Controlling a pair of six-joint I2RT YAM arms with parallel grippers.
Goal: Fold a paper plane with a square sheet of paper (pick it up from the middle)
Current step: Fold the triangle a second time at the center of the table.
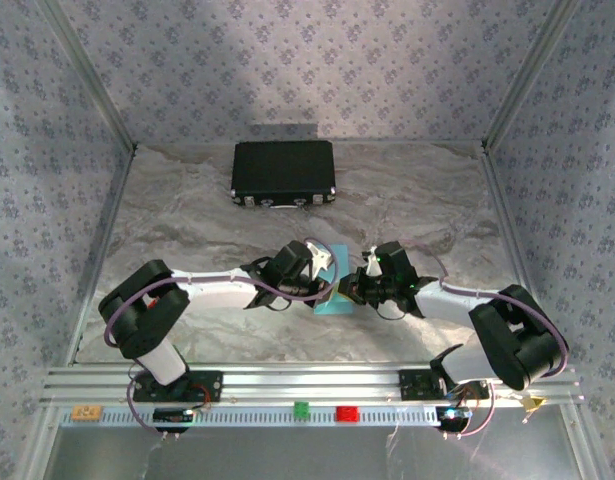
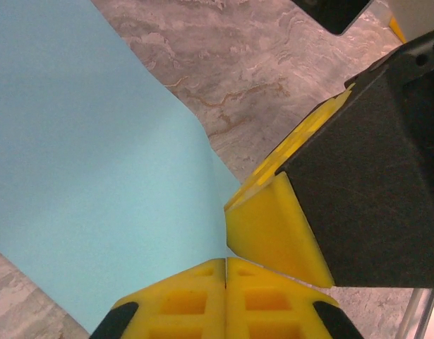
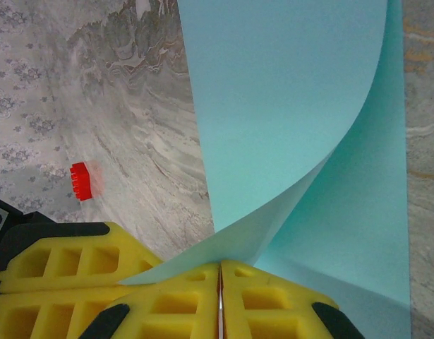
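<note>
The square sheet of paper [image 1: 337, 300] is light blue and lies mid-table between the two arms, one side curled up over the rest [image 3: 287, 106]. My right gripper [image 3: 219, 267] is slightly open at the curled edge, and a thin pale line of paper shows in its seam. My left gripper [image 2: 226, 263] is shut where the sheet's [image 2: 97, 176] edge runs into its seam. The two grippers nearly touch: the right one's yellow finger [image 2: 273, 226] stands just right of the left tips. From above, the left gripper [image 1: 327, 270] and right gripper [image 1: 359, 283] meet over the sheet. The paper plane is not yet folded.
A black case [image 1: 284, 173] lies at the back of the marbled table [image 1: 187, 230]. A small red block [image 1: 346, 411] and a green one [image 1: 301, 408] sit on the front rail. Another red block [image 3: 82, 180] is in the right wrist view. Patterned walls close three sides.
</note>
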